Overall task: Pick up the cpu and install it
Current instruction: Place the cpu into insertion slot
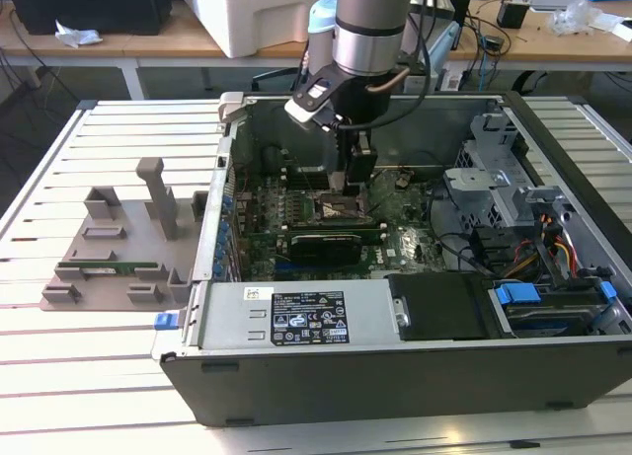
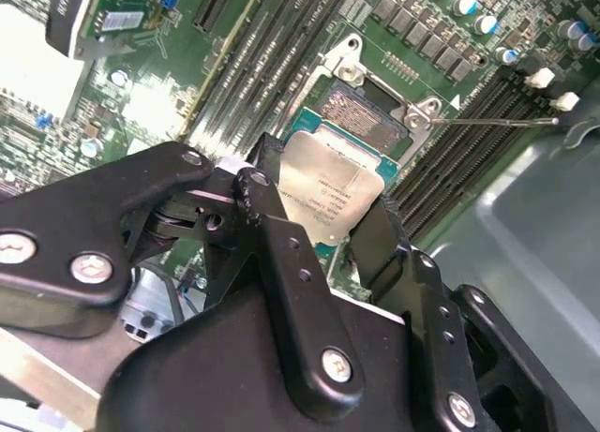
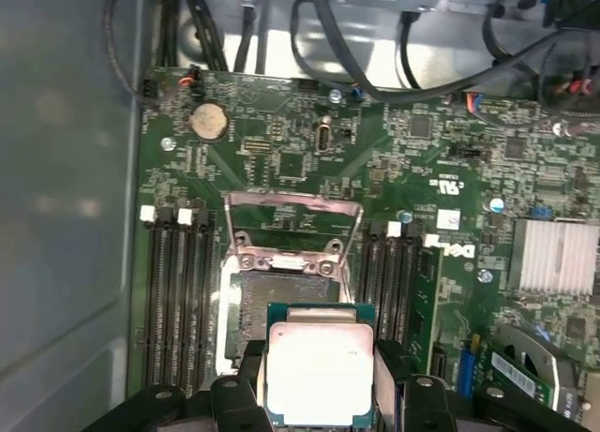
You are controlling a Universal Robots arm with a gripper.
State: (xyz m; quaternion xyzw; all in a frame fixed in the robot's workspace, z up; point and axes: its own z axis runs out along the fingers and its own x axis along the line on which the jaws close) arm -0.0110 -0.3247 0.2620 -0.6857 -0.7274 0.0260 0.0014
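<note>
The cpu (image 3: pixel 319 371), a square chip with a silvery metal top and green rim, sits between my black fingers (image 3: pixel 246 394) in both wrist views, and the gripper (image 3: pixel 319 387) is shut on it. It hangs just above the motherboard, partly over the near edge of the open socket (image 3: pixel 281 305). The socket's metal retention frame (image 3: pixel 292 207) is flipped up behind it. In the second wrist view the cpu (image 2: pixel 333 193) lies tilted beside the bare socket (image 2: pixel 361 109). In the exterior view the gripper (image 1: pixel 351 179) reaches down into the open computer case (image 1: pixel 415 361), over the board's middle.
Memory slots (image 3: pixel 173 291) flank the socket on both sides. A silver heat sink (image 3: pixel 558 256) and cables (image 3: pixel 375 48) lie around the board. A grey fixture (image 1: pixel 118 248) stands on the slatted table at the exterior view's left. The drive cage (image 1: pixel 494 169) fills the case's right.
</note>
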